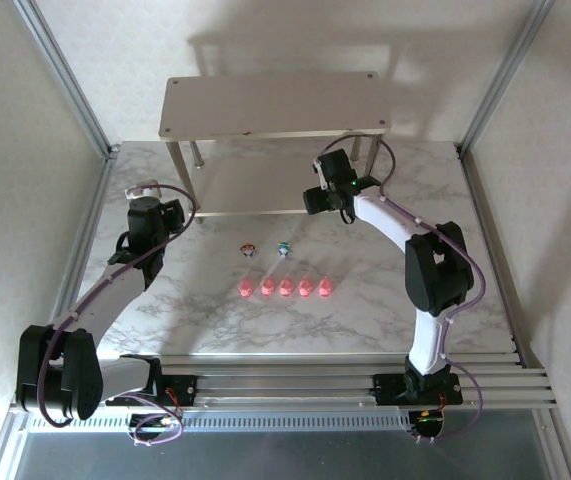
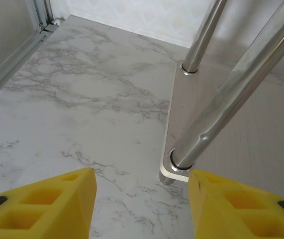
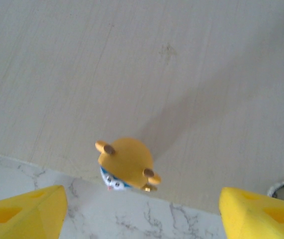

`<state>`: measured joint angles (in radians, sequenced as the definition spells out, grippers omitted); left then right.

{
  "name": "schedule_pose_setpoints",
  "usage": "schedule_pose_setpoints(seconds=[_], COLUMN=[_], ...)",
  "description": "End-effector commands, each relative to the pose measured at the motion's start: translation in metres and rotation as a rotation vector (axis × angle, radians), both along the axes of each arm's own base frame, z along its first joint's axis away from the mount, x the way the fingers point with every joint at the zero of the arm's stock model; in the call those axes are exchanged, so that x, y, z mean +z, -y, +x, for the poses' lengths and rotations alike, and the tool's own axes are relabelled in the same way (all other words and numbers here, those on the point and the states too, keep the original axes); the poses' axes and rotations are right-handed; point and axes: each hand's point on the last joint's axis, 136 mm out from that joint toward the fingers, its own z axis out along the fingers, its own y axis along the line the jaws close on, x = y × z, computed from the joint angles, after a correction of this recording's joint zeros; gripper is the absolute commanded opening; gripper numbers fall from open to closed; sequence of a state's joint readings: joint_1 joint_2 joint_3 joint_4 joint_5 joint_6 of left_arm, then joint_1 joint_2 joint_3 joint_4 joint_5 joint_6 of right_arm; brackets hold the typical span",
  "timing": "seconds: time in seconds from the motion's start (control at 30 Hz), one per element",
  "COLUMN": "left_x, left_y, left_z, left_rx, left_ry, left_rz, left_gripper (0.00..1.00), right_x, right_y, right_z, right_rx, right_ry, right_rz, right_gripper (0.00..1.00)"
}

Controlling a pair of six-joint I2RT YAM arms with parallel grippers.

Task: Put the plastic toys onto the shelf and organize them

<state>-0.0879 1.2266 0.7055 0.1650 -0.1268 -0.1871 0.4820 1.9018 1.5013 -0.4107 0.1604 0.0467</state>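
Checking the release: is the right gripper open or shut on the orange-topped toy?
Open. The right gripper has its yellow fingers wide apart, and the orange-topped toy stands free between them at the shelf board edge.

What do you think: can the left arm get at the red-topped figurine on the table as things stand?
Probably yes. The left gripper is open beside the shelf leg, and bare table lies between it and the red-topped figurine; the teal figurine stands beyond.
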Motion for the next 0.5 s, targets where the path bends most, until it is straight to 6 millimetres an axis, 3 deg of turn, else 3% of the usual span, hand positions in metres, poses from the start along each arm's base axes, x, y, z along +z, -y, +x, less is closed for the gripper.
schedule_pose_setpoints(seconds=[0.0,0.3,0.47], left_x=[0.013,0.008,-0.004], left_y=[0.001,0.014,0.022], left_z=[0.002,-0.002,-0.01], left_rx=[-0.003,-0.028,-0.039], left_ry=[0.018,-0.001,-0.024], left_rz=[-0.007,-0.023,-0.046], left_gripper=[0.52,0.52,0.52], right_x=[0.024,0.046,0.04], right_y=[0.009,0.031,0.014], right_z=[-0.016,-0.081,-0.125], right_rx=[-0.052,-0.152,-0.181], right_ry=[0.021,-0.017,-0.093], right_rz=[0.049,0.051,0.087], right_gripper=[0.8,0.8,0.8])
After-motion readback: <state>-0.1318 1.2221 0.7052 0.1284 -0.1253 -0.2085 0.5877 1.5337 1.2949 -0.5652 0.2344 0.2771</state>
